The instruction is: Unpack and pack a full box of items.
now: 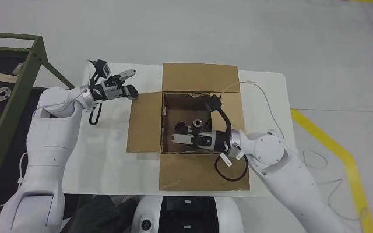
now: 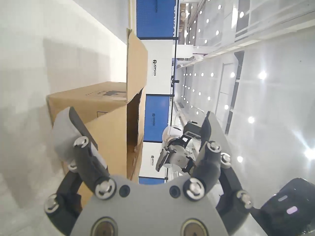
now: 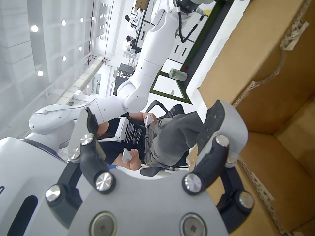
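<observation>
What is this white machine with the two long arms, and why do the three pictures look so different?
It is a robot with two arms, and each arm ends in a two-fingered hand called a gripper. One picture is taken from a camera high on the robot, looking down at the white table. The other two come from small cameras on the wrists, so you see the fingers up close. On the table stands an open cardboard box with its flaps folded out. A few small dark things lie in it; they are too small to name. The left gripper is beside the box, over the table, open and holding nothing. The right gripper is over the open box, also open and empty.
</observation>
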